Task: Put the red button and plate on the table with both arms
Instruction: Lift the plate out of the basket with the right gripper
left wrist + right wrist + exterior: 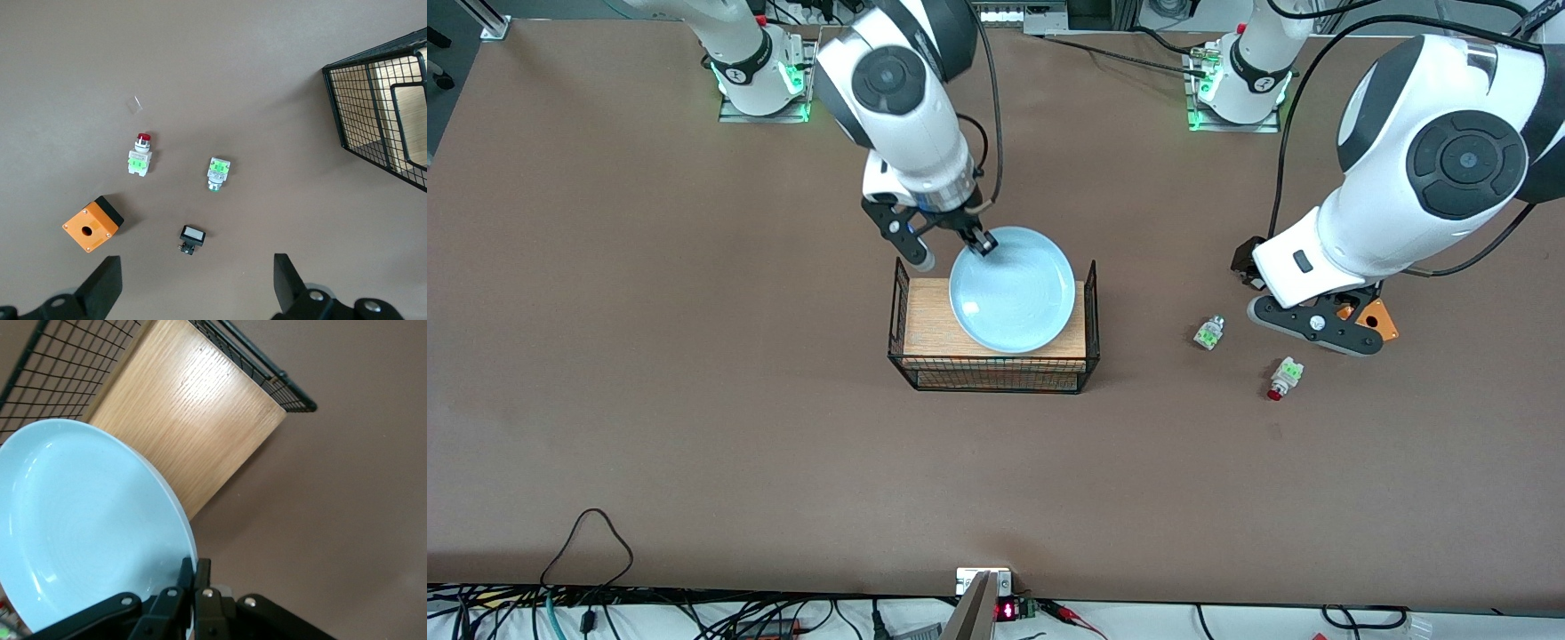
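Plate (1012, 290) sat on the wood-topped basket (993, 356); my right end effector (982, 244) pinched its rim at 11 o'clock for lifting. Red button (1281, 377) lay on the counter (694, 400); my left end effector (193, 283) hovered above, spread wide.

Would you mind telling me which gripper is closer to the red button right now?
Left. The left gripper hangs open over the table beside the red button, close to the orange box. The right gripper is shut on the plate's rim over the wire basket.
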Available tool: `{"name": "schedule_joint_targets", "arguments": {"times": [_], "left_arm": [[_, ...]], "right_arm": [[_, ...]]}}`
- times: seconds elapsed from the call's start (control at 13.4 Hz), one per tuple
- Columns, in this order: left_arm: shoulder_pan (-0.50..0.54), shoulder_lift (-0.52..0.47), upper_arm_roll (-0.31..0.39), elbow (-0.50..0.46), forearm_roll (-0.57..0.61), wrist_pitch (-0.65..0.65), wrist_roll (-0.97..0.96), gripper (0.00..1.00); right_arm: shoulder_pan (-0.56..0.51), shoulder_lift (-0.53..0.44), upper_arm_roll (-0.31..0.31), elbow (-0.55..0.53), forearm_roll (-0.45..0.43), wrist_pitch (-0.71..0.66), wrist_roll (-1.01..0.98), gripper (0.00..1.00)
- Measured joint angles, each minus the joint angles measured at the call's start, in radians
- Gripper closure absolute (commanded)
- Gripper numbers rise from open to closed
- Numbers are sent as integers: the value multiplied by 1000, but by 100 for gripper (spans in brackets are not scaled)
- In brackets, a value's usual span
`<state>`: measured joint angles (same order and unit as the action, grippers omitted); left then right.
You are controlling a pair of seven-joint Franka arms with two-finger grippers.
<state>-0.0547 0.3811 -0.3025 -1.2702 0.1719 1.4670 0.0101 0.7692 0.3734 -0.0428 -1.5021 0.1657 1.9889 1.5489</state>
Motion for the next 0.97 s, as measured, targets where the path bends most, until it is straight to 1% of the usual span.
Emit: {"name": "schedule_joint_targets", "arguments": {"times": [0.22, 0.37, 0.67, 0.82, 0.97], "left_arm": [[0, 3, 0, 0, 0, 0, 0, 0], [4, 4, 2, 0, 0, 0, 0, 0], [13, 5, 3, 0, 0, 0, 0, 0], [19, 5, 4, 0, 0, 0, -1, 0], [35, 5, 8, 0, 0, 0, -2, 0]], "right_arm": [[-10, -69, -11, 4, 5, -57, -15, 100], [-50, -120, -17, 6, 5, -125, -97, 100], [-246, -191, -26, 7, 8, -283, -464, 100], [-336, -199, -29, 7, 8, -345, -630, 100], [-404, -199, -31, 6, 8, -375, -774, 100]]}}
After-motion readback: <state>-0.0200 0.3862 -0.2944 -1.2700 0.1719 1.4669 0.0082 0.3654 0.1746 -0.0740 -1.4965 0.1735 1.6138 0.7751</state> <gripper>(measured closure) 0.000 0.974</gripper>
